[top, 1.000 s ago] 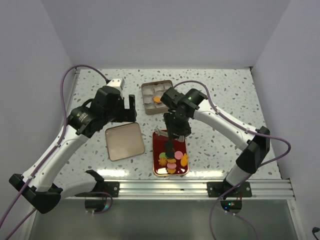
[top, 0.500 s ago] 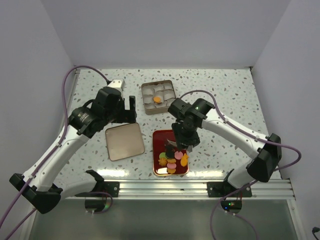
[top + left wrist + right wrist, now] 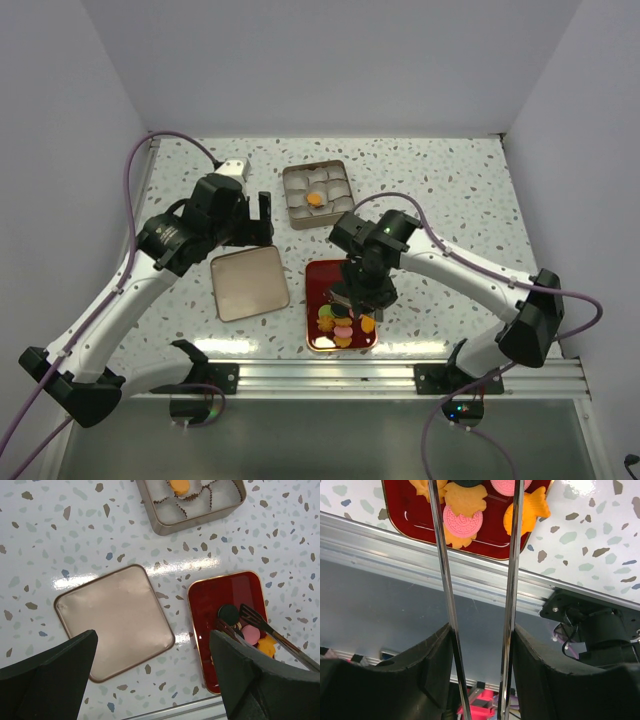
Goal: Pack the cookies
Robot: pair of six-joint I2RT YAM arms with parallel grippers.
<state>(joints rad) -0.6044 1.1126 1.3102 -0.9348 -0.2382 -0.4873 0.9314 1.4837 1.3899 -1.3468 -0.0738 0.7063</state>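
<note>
Cookies (image 3: 463, 519) on red tray (image 3: 492, 535) beneath right pincer (image 3: 480, 637)'s tongs (image 3: 512, 580)

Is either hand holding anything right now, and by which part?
Right hand grips the metal tongs across both arms, well back from their tips. Left hand is open, empty.

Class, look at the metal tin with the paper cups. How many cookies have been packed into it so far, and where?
1. A single orange cookie sits in a paper cup near the middle of the tin. The other cups look empty from above.
</note>
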